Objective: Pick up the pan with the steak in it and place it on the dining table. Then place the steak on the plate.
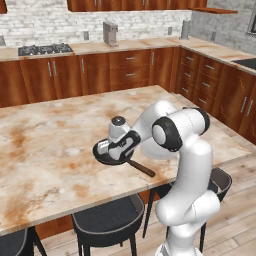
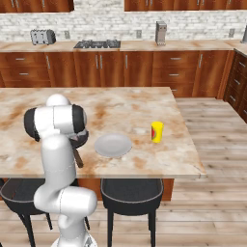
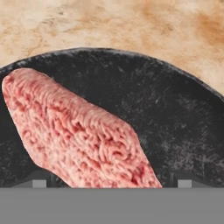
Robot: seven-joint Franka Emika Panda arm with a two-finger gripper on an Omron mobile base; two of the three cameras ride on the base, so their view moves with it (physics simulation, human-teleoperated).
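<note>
While the white arm bends forward over the dining table (image 1: 45, 150) in the left base view, its gripper (image 1: 111, 154) hangs low over the black pan (image 1: 102, 156), which sits on the marble top near the table's near edge, its dark-brown handle (image 1: 141, 168) pointing toward the robot's side and to the right. The hand hides most of the pan's inside from here, so the steak cannot be made out in this view, nor how the fingers stand. Dark stools (image 1: 107, 220) stand under the near edge, and wood cabinets (image 1: 130, 67) with a cooktop (image 1: 45, 49) line the far wall. From the right base view, the arm's shoulder and elbow cover most of the pan (image 2: 82, 140); only part of its rim and the handle (image 2: 77, 157) show beside the arm. Just right of it lies the pale round plate (image 2: 113, 145), flat on the dining table (image 2: 135, 106) and close to the pan, and farther right stands a small yellow cup (image 2: 157, 131), well apart from the plate. Along the hand view, the steak (image 3: 78, 131) lies flat in the pan (image 3: 175, 127), a pink-red slab running diagonally across the scratched black bottom, with the marble top beyond the rim. Two light-grey fingertips (image 3: 183, 179) rise at the bottom, spread wide, one on each side of the steak's near end, holding nothing.
</note>
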